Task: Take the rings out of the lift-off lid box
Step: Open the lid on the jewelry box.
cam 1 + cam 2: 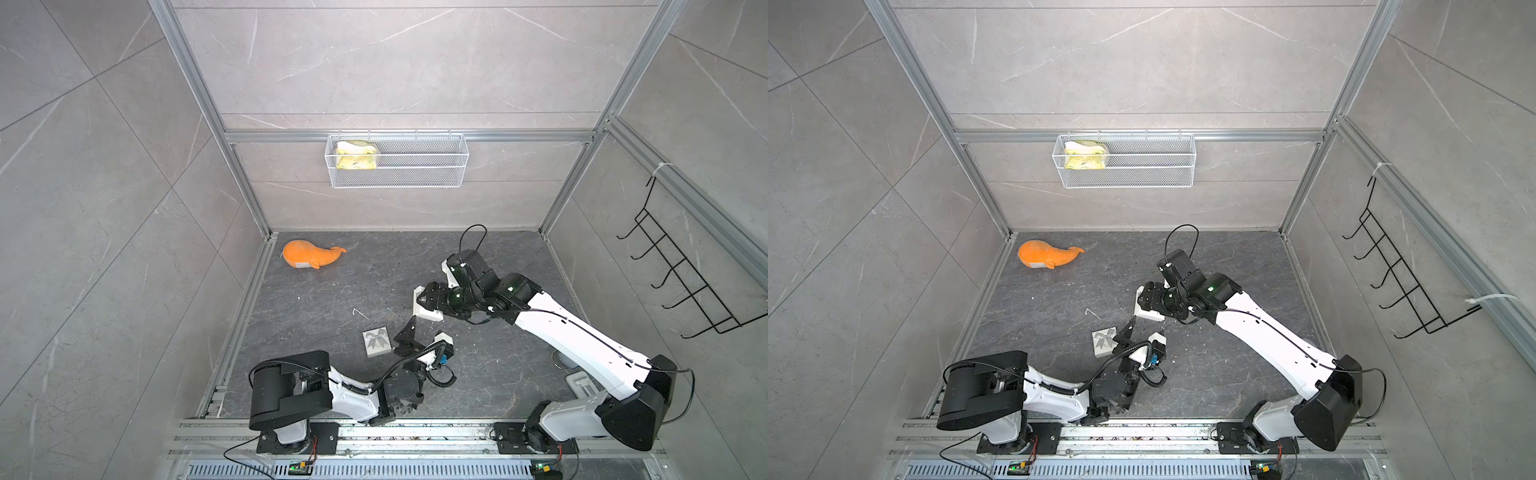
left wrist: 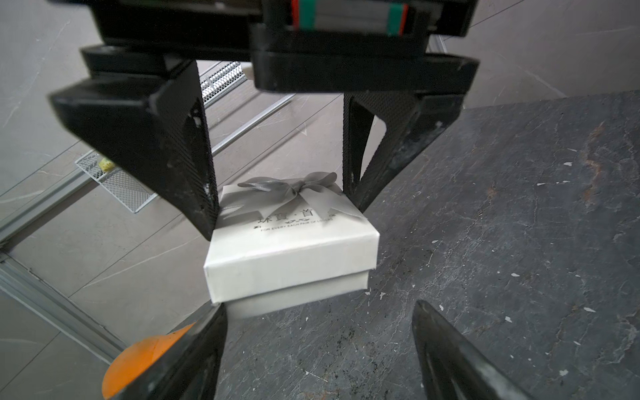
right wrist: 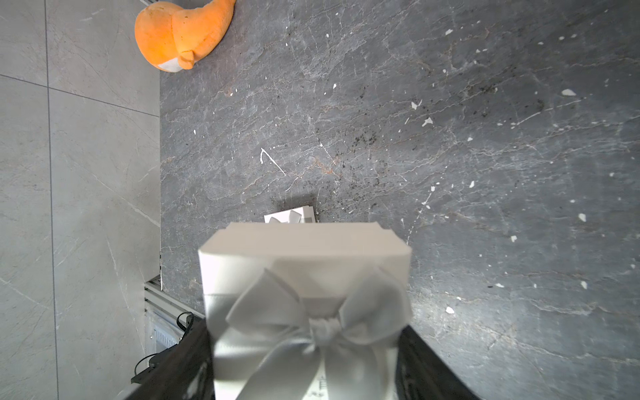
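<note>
My right gripper (image 1: 422,301) is shut on the lift-off lid box (image 1: 430,316), a white gift box with a grey ribbon bow, gripping its lid by two sides. The right wrist view shows that box (image 3: 304,249) filling the gap between the jaws. In the left wrist view the box (image 2: 291,249) has its lid on the base, and the right arm's fingers (image 2: 187,156) straddle it. My left gripper (image 2: 320,308) is open just in front of the box, with bare floor between its jaws. A second, smaller white bow box (image 1: 377,341) lies on the floor beside it. The rings are hidden.
An orange plush whale (image 1: 309,255) lies at the back left of the dark stone floor. A wire basket (image 1: 397,160) holding a yellow sponge hangs on the back wall. A black hook rack (image 1: 681,270) is on the right wall. A small white tray (image 1: 584,384) sits near the right arm's base.
</note>
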`<state>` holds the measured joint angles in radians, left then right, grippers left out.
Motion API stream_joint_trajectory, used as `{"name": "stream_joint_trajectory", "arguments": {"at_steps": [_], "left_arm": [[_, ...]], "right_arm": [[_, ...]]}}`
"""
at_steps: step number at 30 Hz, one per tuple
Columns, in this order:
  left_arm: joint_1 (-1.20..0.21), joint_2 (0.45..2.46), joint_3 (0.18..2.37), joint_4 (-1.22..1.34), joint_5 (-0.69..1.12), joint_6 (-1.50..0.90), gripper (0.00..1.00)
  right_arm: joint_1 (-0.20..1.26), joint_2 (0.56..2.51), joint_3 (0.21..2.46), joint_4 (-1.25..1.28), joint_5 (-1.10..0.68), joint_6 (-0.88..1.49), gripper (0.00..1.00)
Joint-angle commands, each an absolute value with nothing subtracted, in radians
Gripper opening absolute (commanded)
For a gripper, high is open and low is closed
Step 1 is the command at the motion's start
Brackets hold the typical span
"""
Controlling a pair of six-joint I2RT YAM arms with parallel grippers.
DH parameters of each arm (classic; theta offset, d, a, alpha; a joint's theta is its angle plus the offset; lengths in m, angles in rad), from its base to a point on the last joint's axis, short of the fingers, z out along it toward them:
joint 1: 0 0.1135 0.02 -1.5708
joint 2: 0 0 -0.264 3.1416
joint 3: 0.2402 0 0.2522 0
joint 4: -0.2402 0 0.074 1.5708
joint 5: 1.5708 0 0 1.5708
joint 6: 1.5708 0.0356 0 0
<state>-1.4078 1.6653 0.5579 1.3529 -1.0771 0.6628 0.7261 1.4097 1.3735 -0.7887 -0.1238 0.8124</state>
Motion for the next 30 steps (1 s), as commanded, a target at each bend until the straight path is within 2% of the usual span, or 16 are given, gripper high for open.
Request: {"name": "stream_joint_trajectory", "arguments": {"at_steps": [1,8,15,30], "left_arm": [[-1.367,1.603,0.591,1.416,-1.132,0.672,0.85],[-1.355,1.546,0.593,1.416,-1.109,0.695,0.88],[-1.354,1.629,0.630,1.415,-1.109,0.722,0.89],[-1.343,1.673,0.679,1.414,-1.106,0.738,0.91]], "right_arm": [[0.742,1.395,1.376,-0.864,-0.168,0.808,0.69],[0.729,1.380,1.370,-0.849,-0.178,0.819,0.68],[0.729,1.376,1.362,-0.826,-0.218,0.829,0.68],[0.729,1.350,1.359,-0.815,-0.244,0.836,0.68]]}}
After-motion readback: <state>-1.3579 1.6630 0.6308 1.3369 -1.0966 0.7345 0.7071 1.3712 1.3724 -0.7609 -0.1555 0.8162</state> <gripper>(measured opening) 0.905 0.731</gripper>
